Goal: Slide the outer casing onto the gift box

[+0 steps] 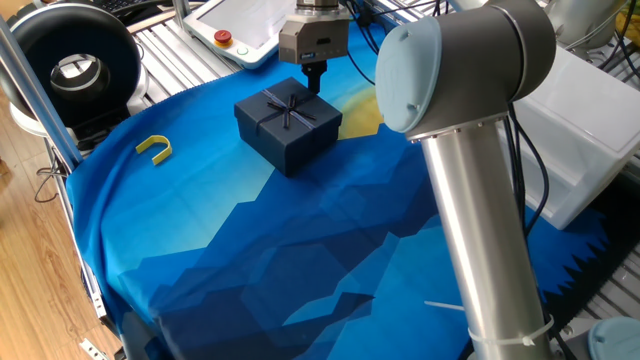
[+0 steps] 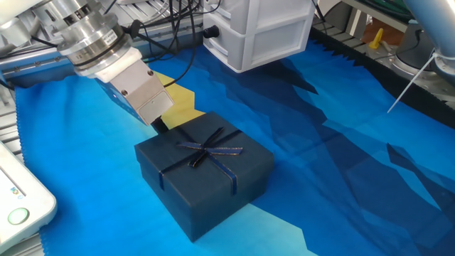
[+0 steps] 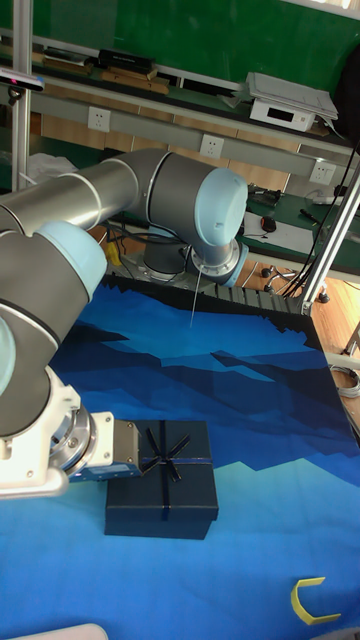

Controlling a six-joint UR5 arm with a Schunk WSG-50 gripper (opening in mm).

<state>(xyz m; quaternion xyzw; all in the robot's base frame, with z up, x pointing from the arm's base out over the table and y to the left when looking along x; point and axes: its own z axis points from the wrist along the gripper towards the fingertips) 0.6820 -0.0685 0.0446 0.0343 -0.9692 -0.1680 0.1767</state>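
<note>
The outer casing [image 1: 288,125] [image 2: 202,174] [image 3: 165,490] is a dark navy square shell with a thin ribbon cross and a small bow. It stands flat on the blue cloth. The gift box is hidden; only the casing's top and navy sides show. My gripper [image 1: 315,78] [image 2: 158,122] [image 3: 140,460] sits low at the casing's far edge, against its side wall. Its dark fingers are pressed together with nothing between them.
A yellow U-shaped piece [image 1: 153,148] [image 3: 312,602] lies on the cloth away from the casing. A white drawer unit [image 2: 259,28] stands at the table's edge. The arm's grey column [image 1: 480,230] rises over the near side, and a white pendant [image 1: 235,25] lies behind the gripper.
</note>
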